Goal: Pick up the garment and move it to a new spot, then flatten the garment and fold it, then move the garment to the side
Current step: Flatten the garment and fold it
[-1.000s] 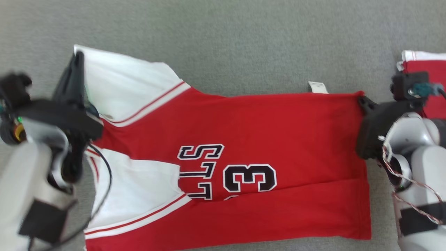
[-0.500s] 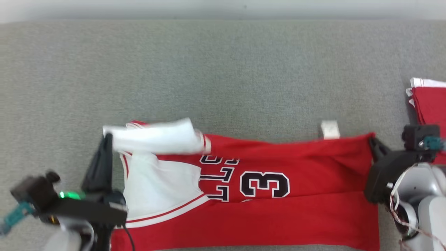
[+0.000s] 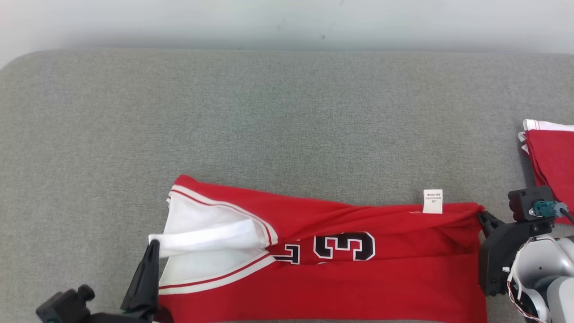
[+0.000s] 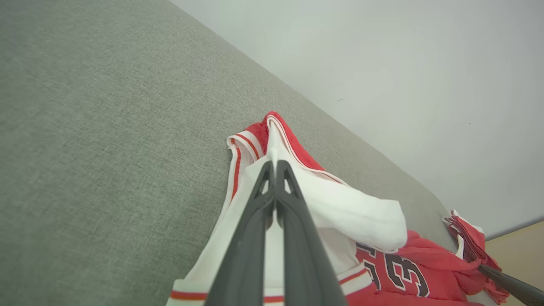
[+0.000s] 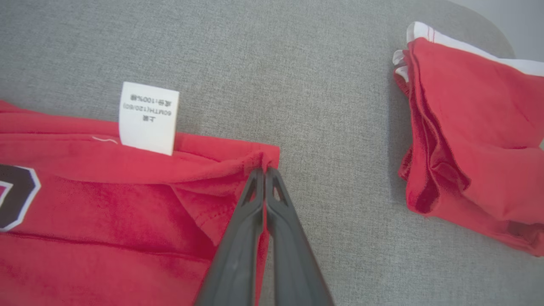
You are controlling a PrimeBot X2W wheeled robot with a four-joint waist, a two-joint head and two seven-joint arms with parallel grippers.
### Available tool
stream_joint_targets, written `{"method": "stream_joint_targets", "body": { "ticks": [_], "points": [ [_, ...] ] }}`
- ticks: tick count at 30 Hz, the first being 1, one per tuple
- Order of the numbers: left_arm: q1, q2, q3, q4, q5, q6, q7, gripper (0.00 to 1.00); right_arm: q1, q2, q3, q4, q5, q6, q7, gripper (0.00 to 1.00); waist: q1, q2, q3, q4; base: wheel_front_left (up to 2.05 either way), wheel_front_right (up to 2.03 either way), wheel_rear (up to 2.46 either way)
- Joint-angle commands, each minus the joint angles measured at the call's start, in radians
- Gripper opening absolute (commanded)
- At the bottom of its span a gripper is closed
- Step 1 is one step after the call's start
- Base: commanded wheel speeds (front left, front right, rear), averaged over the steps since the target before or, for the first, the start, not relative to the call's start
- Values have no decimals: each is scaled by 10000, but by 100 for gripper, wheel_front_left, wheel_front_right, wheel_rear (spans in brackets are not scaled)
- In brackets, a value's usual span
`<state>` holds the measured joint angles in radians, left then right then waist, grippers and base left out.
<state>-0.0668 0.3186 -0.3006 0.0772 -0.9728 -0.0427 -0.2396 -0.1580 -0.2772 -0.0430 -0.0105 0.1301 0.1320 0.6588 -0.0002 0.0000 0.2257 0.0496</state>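
The garment (image 3: pixel 341 278) is a red jersey with white sleeves and a black "3", lying across the near part of the grey surface (image 3: pixel 287 125). Its far long edge is lifted and doubled toward me. My left gripper (image 3: pixel 154 244) is shut on the white sleeve end (image 4: pixel 340 208) at the garment's left. My right gripper (image 3: pixel 480 216) is shut on the red hem corner (image 5: pixel 265 159) at the garment's right, beside a white care label (image 5: pixel 148 117). In the left wrist view the fingers (image 4: pixel 274 170) pinch white cloth.
A folded stack of red and white garments (image 3: pixel 549 161) lies at the right edge, also seen as a red stack (image 5: pixel 471 136) close to the right gripper. The grey surface ends at a pale wall (image 3: pixel 287 22) behind. Bare grey cloth stretches beyond the jersey.
Both grippers have drawn the garment's far edge toward me, folding it over the front. The head camera has tilted up, so the wall now shows.
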Motion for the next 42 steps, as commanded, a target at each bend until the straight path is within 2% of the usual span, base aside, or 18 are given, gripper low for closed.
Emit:
{"method": "stream_joint_targets", "body": {
  "ticks": [1,6,11,12,14,20,27,36,37,38,39,42],
  "points": [
    [130,-32,56,-53,-18,26,-66,0,169,-66,15,0,-5,-28,-48,0,2,0,-22,19,0,0,0],
    [657,-280,317,-265,-542,-128,-125,0,249,-496,280,-112,211,-28,-31,0,2,0,-131,57,0,0,0],
    [909,-451,-1,-129,-618,-184,80,0,502,-1069,493,-348,292,-28,535,0,2,0,-139,107,0,0,0],
    [905,-437,-42,-63,-554,-145,75,0,556,-1119,519,-389,331,-28,655,24,2,0,-134,114,0,0,0],
    [916,-463,-105,56,-501,-133,101,0,639,-1162,476,-534,427,-28,856,100,2,0,-122,125,0,0,0],
    [998,-497,-299,492,-335,-130,78,0,887,-971,3,-1054,606,-28,1369,100,2,0,-105,150,0,0,0],
    [1021,-461,-392,996,-202,-180,21,0,1090,-540,-756,-1713,430,-28,1331,100,2,0,-173,174,0,0,0],
    [901,-494,-455,1568,-101,-315,-31,0,1408,-121,-1106,-2028,254,-28,1344,100,2,0,-182,206,0,0,0],
    [861,-470,-456,1615,-16,-300,-53,28,1412,-61,-1122,-2054,257,-28,1319,100,2,0,-186,210,0,0,0],
    [823,-472,-465,1670,17,-300,-64,96,1408,-2,-1133,-2079,249,-28,1302,100,2,0,-196,215,0,0,0],
    [794,-459,-486,1743,115,-289,-82,100,1391,67,-1161,-2112,246,-28,1224,100,2,0,-212,221,0,0,0],
    [742,-438,-464,1865,315,-246,-122,100,1385,209,-1233,-2173,235,-28,1102,100,2,0,-265,243,0,0,0]
  ]
}}
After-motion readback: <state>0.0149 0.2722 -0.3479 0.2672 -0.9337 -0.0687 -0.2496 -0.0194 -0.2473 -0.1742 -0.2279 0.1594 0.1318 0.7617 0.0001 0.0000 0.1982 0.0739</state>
